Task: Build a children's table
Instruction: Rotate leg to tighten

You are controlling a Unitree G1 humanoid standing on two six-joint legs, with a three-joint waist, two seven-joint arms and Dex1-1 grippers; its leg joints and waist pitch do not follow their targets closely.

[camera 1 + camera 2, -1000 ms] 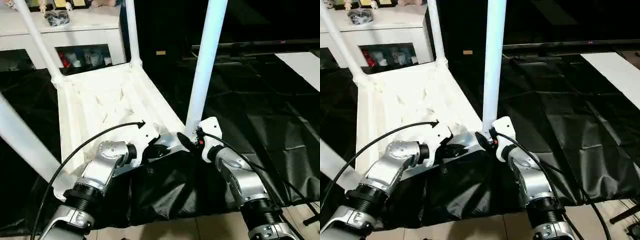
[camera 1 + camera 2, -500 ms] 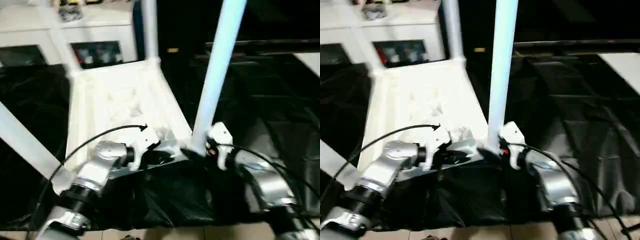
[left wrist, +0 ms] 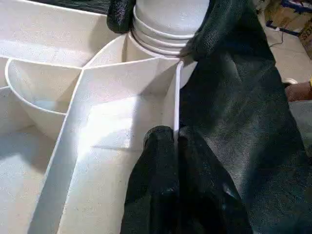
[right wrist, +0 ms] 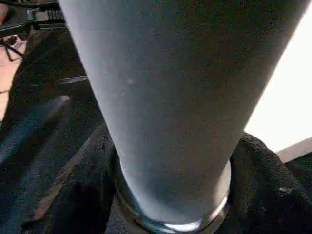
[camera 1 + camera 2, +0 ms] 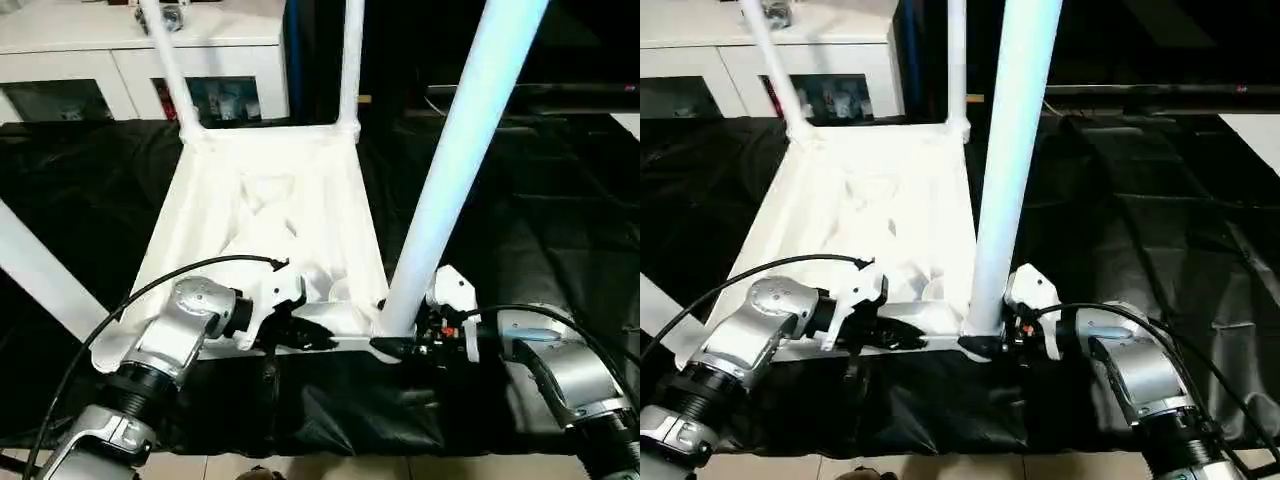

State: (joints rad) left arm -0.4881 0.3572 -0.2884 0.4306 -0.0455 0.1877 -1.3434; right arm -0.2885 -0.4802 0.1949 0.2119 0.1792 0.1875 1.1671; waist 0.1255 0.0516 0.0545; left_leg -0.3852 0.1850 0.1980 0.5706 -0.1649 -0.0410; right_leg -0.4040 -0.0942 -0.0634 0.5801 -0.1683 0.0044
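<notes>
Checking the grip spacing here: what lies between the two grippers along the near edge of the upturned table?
The near rim of the children's table, seen in the left eye view, runs from the left gripper to the right gripper at the leg.

You are looking at what reads as a domestic-style room set up for robot trials, more test space than lived-in home. Along the far wall stands a low white cabinet [image 5: 120, 45] with glass-fronted shelf openings [image 5: 215, 98], small colourful items behind the glass and small objects lying on its top. The floor near you is pale tile [image 5: 350, 468], and wrinkled black sheeting [image 5: 560, 200] is spread across most of it as a work surface. Past the sheeting, a dark low unit [image 5: 1160, 92] runs along the back, and a white mat or board [image 5: 1260, 135] lies at the right edge.
</notes>
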